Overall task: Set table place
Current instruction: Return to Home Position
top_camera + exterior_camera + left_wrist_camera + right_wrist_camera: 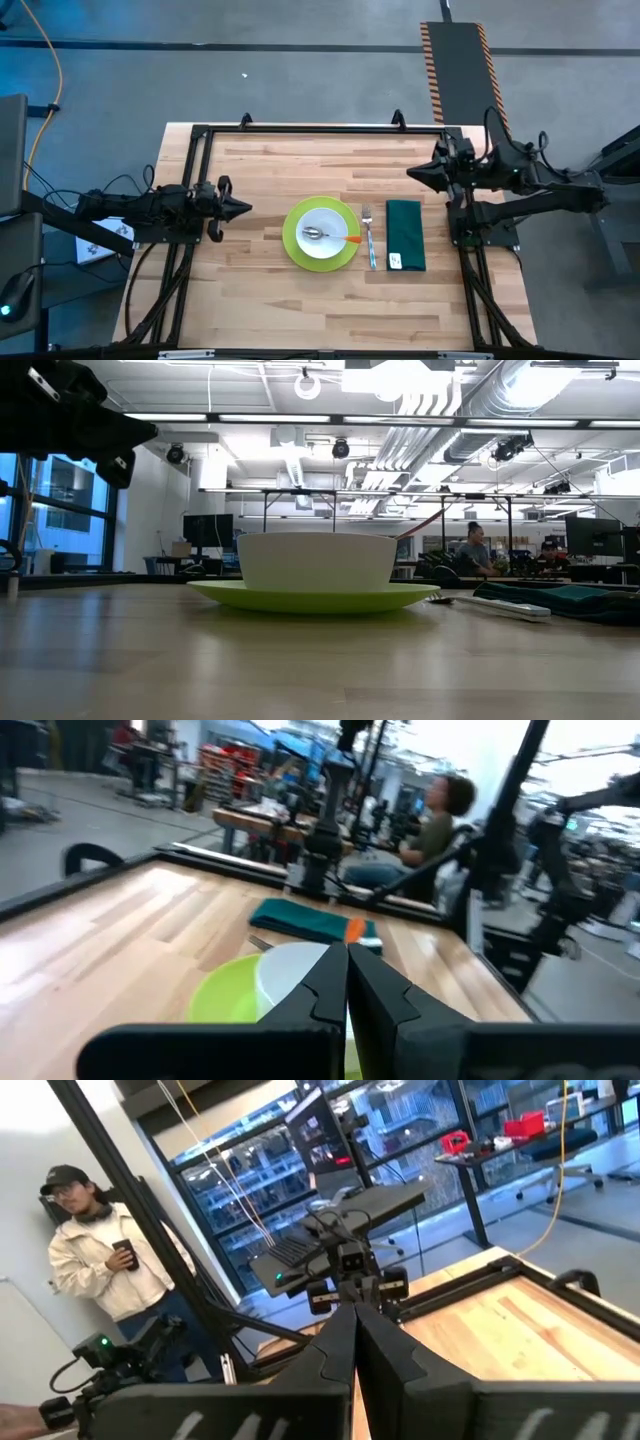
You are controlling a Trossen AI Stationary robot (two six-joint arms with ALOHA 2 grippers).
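Observation:
A lime-green plate [292, 240] lies on the wooden table [260, 300], mid-table. A white bowl [322, 218] stands on the plate. A spoon with an orange handle [350, 239] lies in the bowl, its handle over the rim. A silver fork [369, 236] lies flat right of the plate. A dark green folded napkin [405, 234] lies right of the fork. My left gripper [246, 209] is shut and empty, held above the table left of the plate. My right gripper [412, 172] is shut and empty, above the table's far right part, beyond the napkin.
A black frame [320, 130] runs along the table's far edge and down both sides. Bare tabletop lies near the front edge and at the far middle. People show in the room beyond the table, one seated [440, 815] and one standing [95, 1250].

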